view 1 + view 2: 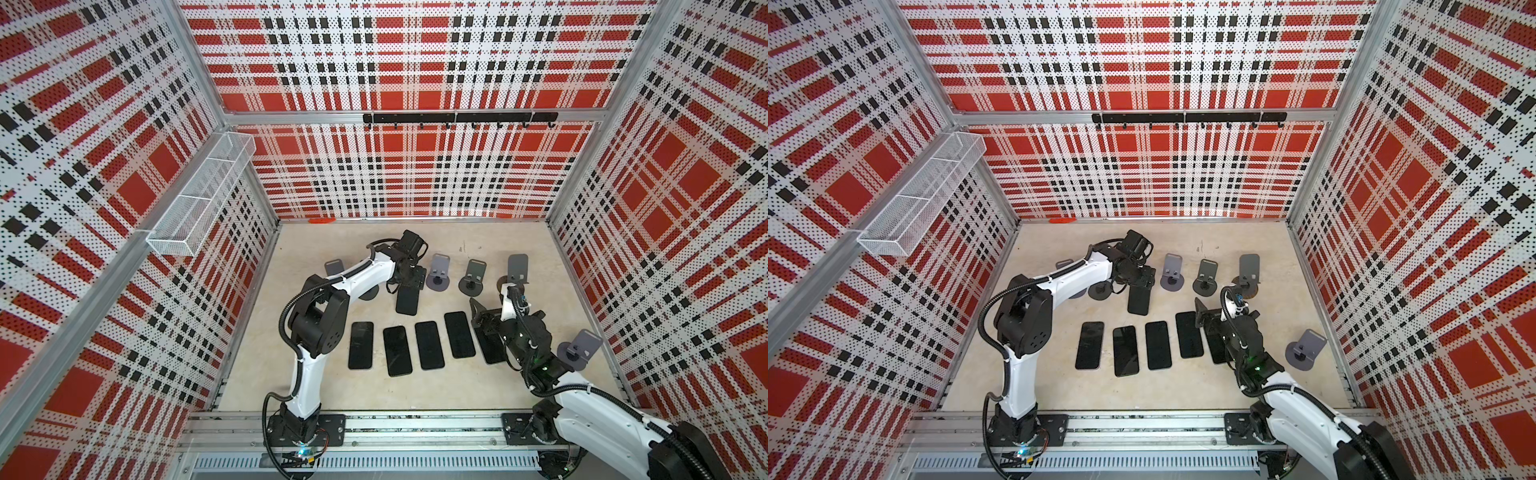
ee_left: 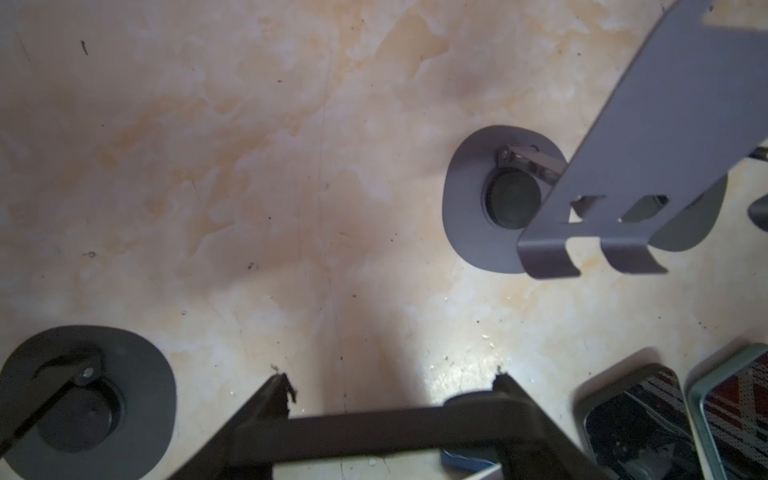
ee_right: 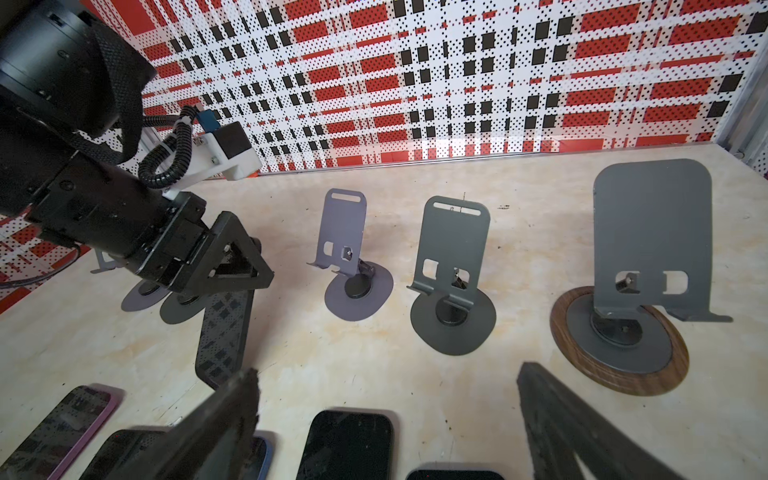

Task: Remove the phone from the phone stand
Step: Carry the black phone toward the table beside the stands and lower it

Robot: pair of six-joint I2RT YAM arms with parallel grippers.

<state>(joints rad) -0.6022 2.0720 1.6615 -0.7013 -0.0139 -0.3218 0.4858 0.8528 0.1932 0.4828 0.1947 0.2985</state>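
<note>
Left arm (image 1: 365,272) stretched forward, jaws clamped, pointing down; right arm (image 1: 528,332) low, jaws wide apart.

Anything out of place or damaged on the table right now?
One gray phone stand sits alone near the right wall, apart from the back row of stands. The left claw has ragged, chipped fingertips. Nothing else stands out.

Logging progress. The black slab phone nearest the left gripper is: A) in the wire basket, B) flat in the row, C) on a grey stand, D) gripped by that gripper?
D: the left gripper is closed on the upper end of the black slab phone.
</note>
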